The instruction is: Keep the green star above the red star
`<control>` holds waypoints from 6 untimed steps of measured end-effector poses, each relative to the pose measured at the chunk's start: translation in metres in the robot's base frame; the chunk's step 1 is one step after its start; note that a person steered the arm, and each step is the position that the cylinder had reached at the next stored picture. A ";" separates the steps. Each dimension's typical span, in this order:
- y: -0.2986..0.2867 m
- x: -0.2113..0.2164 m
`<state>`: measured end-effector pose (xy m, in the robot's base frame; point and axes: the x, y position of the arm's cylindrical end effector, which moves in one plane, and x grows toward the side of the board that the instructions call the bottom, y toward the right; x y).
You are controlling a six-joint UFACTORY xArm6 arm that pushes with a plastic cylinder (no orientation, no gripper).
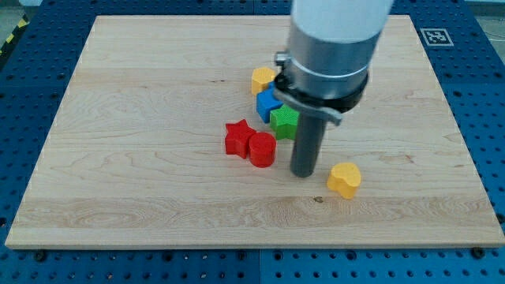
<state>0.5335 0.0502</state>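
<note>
The green star (283,120) lies near the board's middle, partly hidden behind my rod. The red star (237,136) lies to its lower left, with a red round block (262,149) touching the red star's right side. My tip (304,173) rests on the board just right of the red round block and below the green star. It touches neither, as far as I can see.
A blue block (267,102) sits against the green star's upper left, and a yellow block (262,79) lies above it. A yellow heart-like block (344,179) lies to the tip's right. The wooden board (142,158) rests on a blue perforated table.
</note>
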 end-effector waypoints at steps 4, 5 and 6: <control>0.133 0.011; 0.111 -0.029; 0.080 -0.059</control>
<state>0.4750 0.1303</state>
